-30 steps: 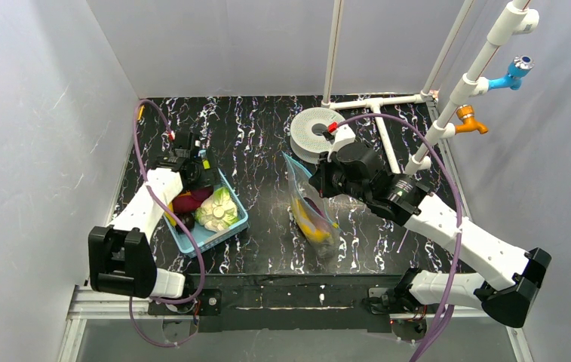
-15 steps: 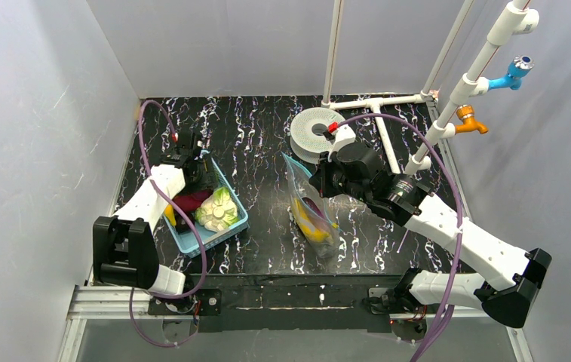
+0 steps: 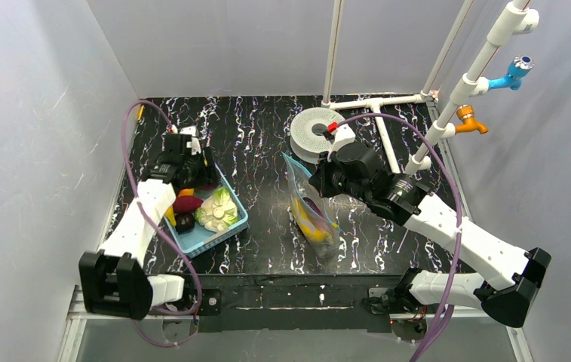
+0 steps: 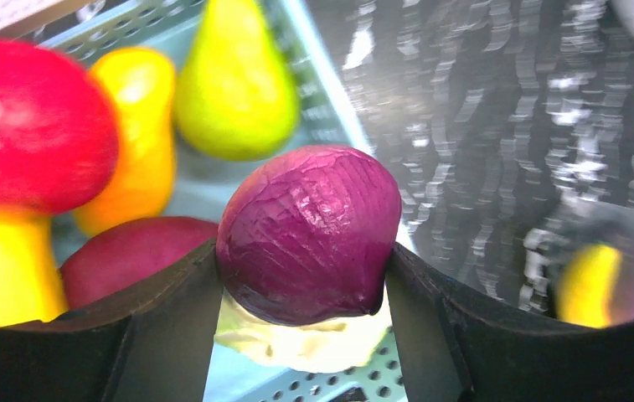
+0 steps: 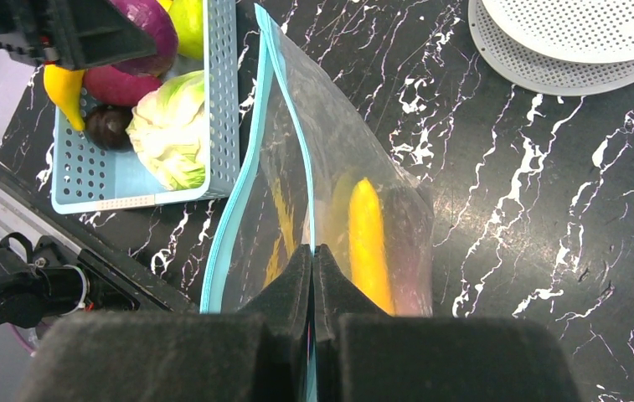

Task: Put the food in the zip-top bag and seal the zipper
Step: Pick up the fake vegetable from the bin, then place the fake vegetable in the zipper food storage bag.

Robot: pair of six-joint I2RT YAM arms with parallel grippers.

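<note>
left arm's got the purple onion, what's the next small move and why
Probably lift the left gripper clear of the basket and swing right toward the bag. It is shut on the onion above the basket, and the right gripper is pinching the bag's rim, with its mouth gaping.

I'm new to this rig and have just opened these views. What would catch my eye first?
The purple onion stands out first, clamped in the left gripper over the blue basket of bright toy produce at the table's left. Next comes the clear zip-top bag mid-table, with a yellow piece inside and its blue-edged mouth pinched by the shut right gripper.
</note>
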